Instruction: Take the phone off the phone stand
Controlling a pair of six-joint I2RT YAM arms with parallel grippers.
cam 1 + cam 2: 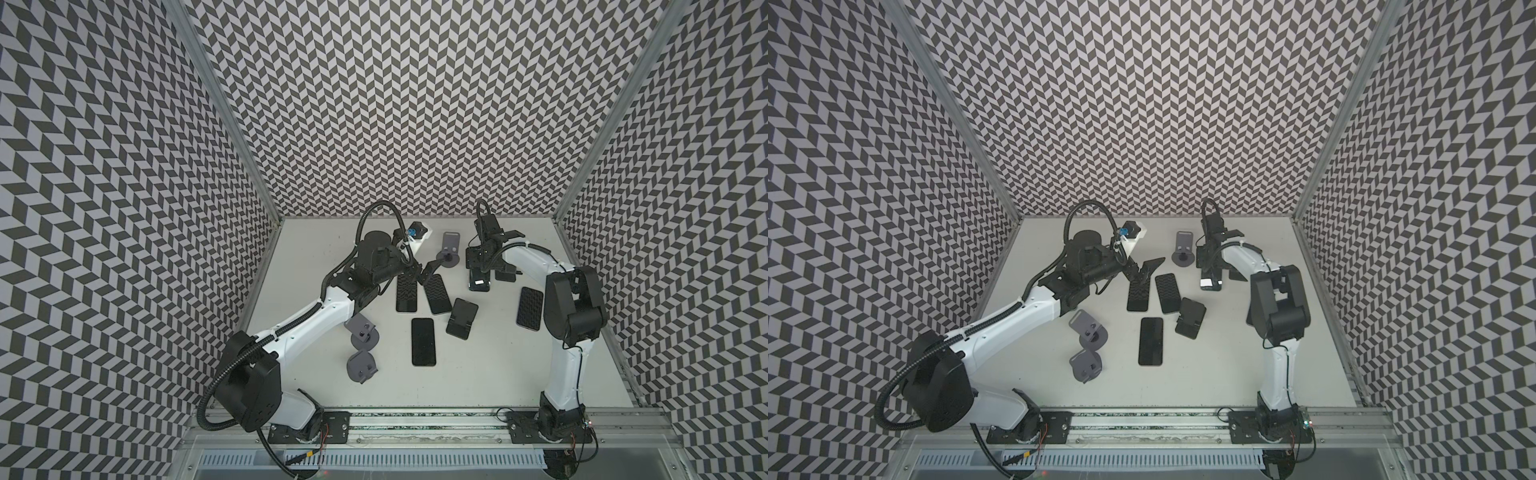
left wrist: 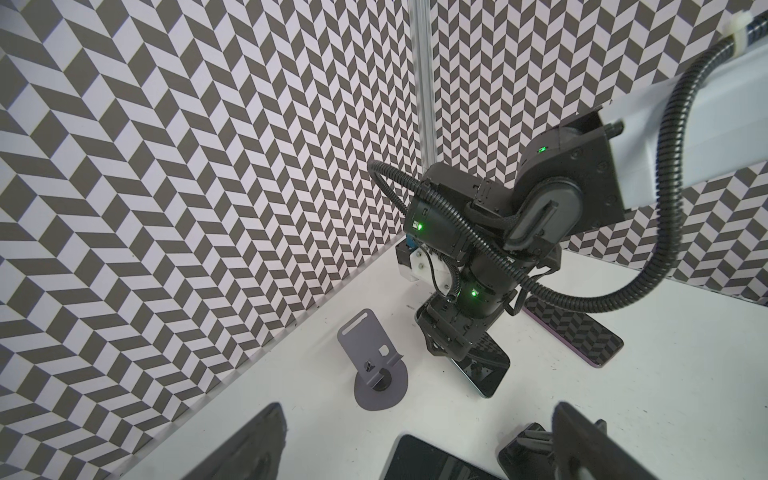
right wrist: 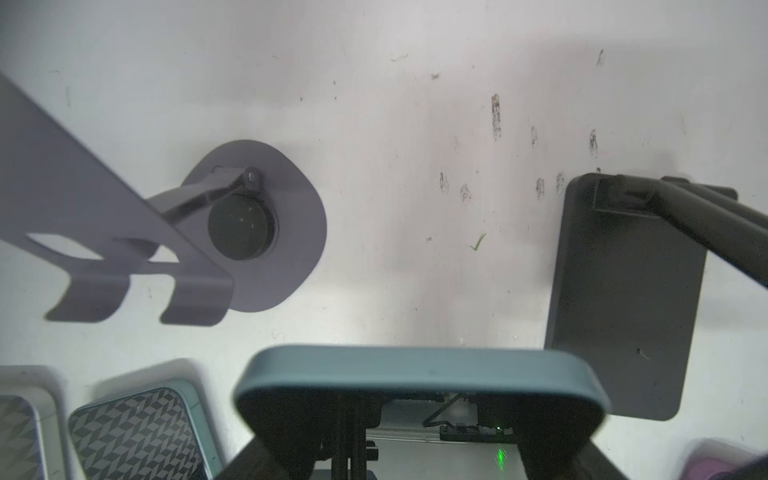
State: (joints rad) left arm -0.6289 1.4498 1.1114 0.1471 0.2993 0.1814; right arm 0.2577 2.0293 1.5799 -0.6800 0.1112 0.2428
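Nearest, at the bottom of both top views, the two arm bases sit on their rail. Just beyond, at the lower left of the worktop [image 1: 498, 374], one grey stand [image 1: 362, 365] and a second grey stand [image 1: 363, 330] are both empty. At centre a dark phone [image 1: 423, 341] lies flat beside a small black stand [image 1: 461, 319], which is also bare.

Further up, a patterned pair of phones [image 1: 406, 293] lies side by side, and another patterned phone [image 1: 530, 308] lies at the right. The left tool [image 1: 420, 274] hovers over the upper ends of the pair with its jaws spread wide and nothing in them. It is probably waiting out of the other arm's way.

Right of centre, the right tool [image 3: 419, 440] is clenched across the width of the teal-edged phone [image 3: 419, 374]. A grip on the long sides would let the phone come straight up past a stand's lip. The phone hangs tilted, just beside the black phone stand [image 3: 623, 299], and is not resting in it. I judge the removal done or nearly so. Whether the phone's lower end touches the worktop I cannot tell.

Farthest, the far grey stand [image 1: 574, 249] is upright with its cradle empty. There are no boxes or trays. The stands are the only holders, and every one in view holds nothing.
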